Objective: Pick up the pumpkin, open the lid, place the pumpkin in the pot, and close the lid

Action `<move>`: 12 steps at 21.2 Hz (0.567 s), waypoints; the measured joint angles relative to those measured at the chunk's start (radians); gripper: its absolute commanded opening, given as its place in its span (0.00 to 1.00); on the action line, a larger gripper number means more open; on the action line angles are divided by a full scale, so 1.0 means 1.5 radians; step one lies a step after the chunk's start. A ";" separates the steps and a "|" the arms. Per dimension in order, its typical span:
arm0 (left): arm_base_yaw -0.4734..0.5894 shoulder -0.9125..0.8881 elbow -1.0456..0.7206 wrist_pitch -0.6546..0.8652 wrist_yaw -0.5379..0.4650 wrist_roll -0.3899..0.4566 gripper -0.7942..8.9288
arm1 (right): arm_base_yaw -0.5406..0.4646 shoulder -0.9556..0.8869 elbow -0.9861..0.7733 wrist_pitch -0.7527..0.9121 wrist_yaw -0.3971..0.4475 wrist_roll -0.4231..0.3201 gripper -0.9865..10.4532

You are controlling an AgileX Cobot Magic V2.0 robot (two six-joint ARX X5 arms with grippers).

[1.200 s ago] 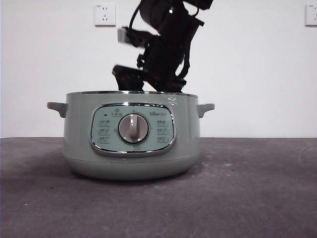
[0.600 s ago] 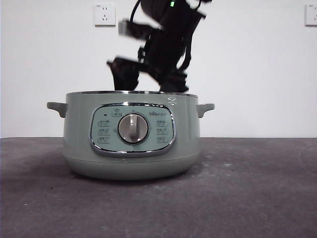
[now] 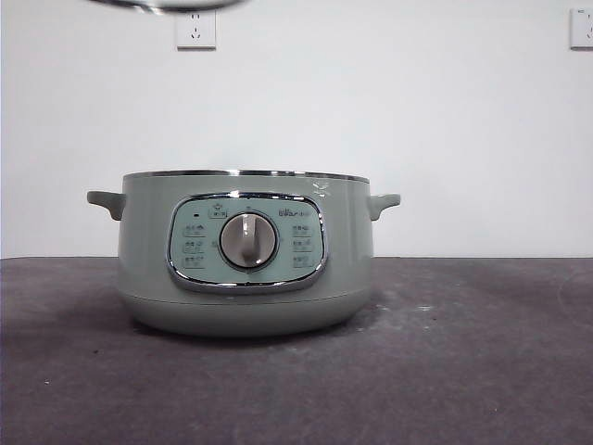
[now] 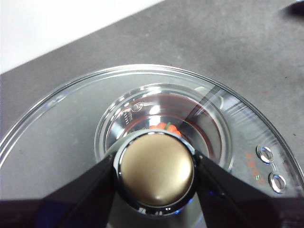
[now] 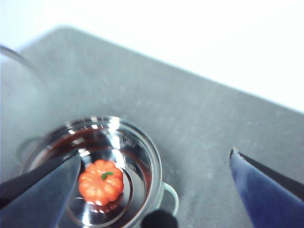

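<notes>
the pot (image 3: 246,264) stands on the dark grey table (image 3: 482,371), lidless, its control panel and silver dial (image 3: 248,240) facing the front camera, with one small handle on each side. the pumpkin (image 5: 100,182) lies on the shiny inner floor of the pot (image 5: 118,156), stem up, clear of the wall all round; it cannot be seen over the rim in the front view. the lid (image 4: 142,137) is held in the air over the pot: through its glass the pot's open mouth and a scrap of orange pumpkin (image 4: 166,127) show beneath. left gripper (image 4: 155,171) is clamped on the lid's knob (image 4: 156,168), one black jaw pressed to each side of it. in the front view only the chrome edge of the lid (image 3: 167,5) shows, at the very top of the frame, above and toward the left end of the pot, well apart from the rim. right gripper (image 5: 156,185) is high over the table, looking down on the open pot; its jaws are spread wide with nothing between them. it does not appear in the front view. a white wall stands behind the table, with a socket (image 3: 195,28) just under the lid's edge and a second socket (image 3: 582,28) at the far right.
</notes>
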 measured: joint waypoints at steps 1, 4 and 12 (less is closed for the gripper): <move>0.000 0.022 0.000 0.015 0.001 0.002 0.07 | 0.001 -0.027 0.000 -0.010 -0.002 0.001 0.61; -0.002 0.066 0.000 0.043 0.012 0.007 0.07 | 0.001 -0.072 0.000 -0.026 -0.002 0.003 0.61; -0.015 0.187 0.000 0.109 0.032 0.013 0.07 | 0.001 -0.133 0.000 -0.059 -0.002 0.003 0.61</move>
